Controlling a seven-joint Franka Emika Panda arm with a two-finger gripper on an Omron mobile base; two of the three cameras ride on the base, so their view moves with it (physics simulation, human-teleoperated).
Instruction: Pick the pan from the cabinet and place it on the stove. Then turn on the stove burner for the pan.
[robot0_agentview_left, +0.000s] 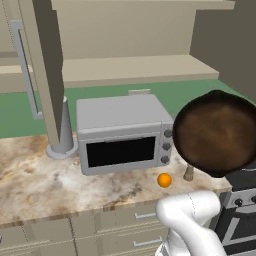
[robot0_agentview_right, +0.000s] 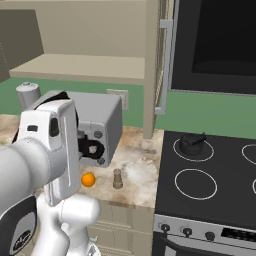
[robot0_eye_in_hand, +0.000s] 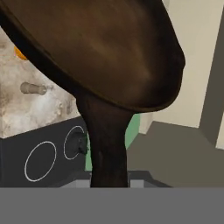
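The cabinet (robot0_agentview_left: 125, 35) stands open above the marbled desk (robot0_agentview_left: 40, 185), its beige shelf bare. The stove (robot0_agentview_right: 220, 200) sits just right of the desk's end, black glass with thin white rings and a silver knob panel along the front. A grey microwave (robot0_agentview_left: 122, 132) rests on the desk, left of the stove.

The pan (robot0_agentview_left: 216, 131) is out of the cabinet and held in the air, tilted so its brown inside faces the left base camera, in front of the microwave and still well left of the stove. The carry from cabinet to stove looks to be the step in hand. Next, the pan probably needs to travel right over the near burner ring (robot0_agentview_right: 196, 184), level out and come down flat, keeping off the small dark pot (robot0_agentview_right: 192, 142) on the ring behind it. The knob comes after that.

In the hand view the pan's long dark handle (robot0_eye_in_hand: 107, 144) runs straight down to where the gripper (robot0_eye_in_hand: 109, 183) sits, so the jaws stand nearly closed, clamped on that handle.

An orange (robot0_agentview_left: 164, 180) and a small shaker (robot0_agentview_right: 117, 178) lie on the front part of the desk.
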